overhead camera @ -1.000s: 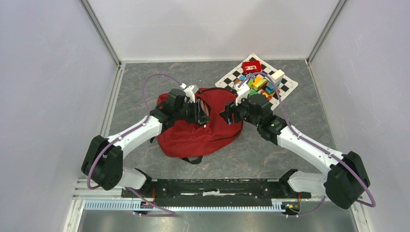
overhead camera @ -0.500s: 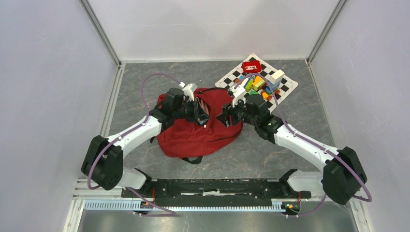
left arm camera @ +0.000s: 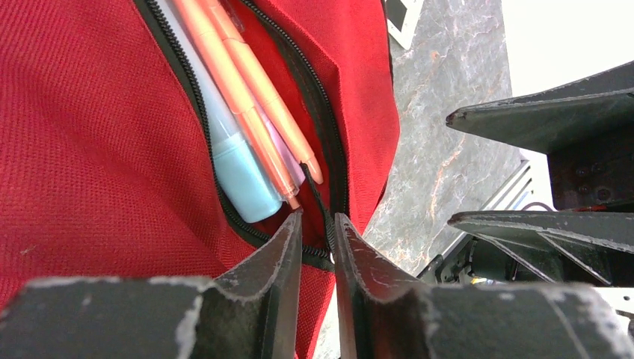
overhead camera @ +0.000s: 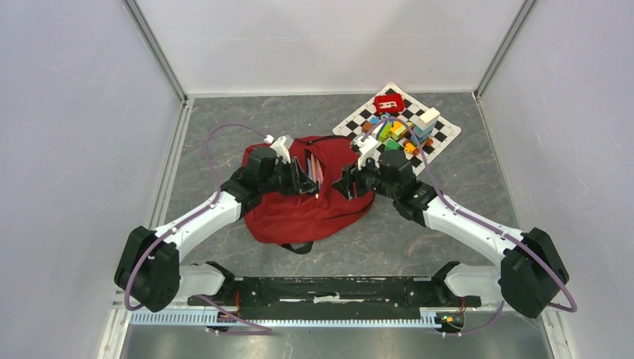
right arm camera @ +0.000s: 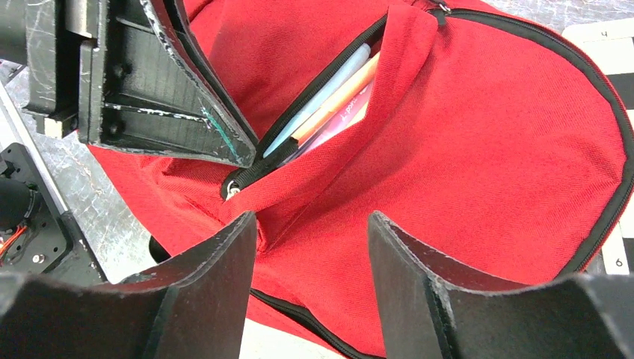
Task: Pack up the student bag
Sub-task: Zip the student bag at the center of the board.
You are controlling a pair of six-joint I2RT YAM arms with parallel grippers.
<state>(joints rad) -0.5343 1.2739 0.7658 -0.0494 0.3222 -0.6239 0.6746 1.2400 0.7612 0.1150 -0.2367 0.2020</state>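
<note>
On the table (overhead camera: 463,179) lies the dark-red student bag (overhead camera: 314,213), pocket (right arm camera: 299,187) unzipped.

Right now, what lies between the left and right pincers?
The student bag's open zip pocket, with pens inside; the right wrist view shows it.

The left arm (overhead camera: 198,223) and the right arm (overhead camera: 467,223) have smooth white link shells set between chunky black joint housings, and a thin purple cable (overhead camera: 228,126) loops along each from base to wrist. Both are bolted to a black base rail (overhead camera: 329,288) streaked with pale scuffs. The fingers (left arm camera: 262,299) are black wedge-shaped plates with worn, grey-scratched edges.
</note>
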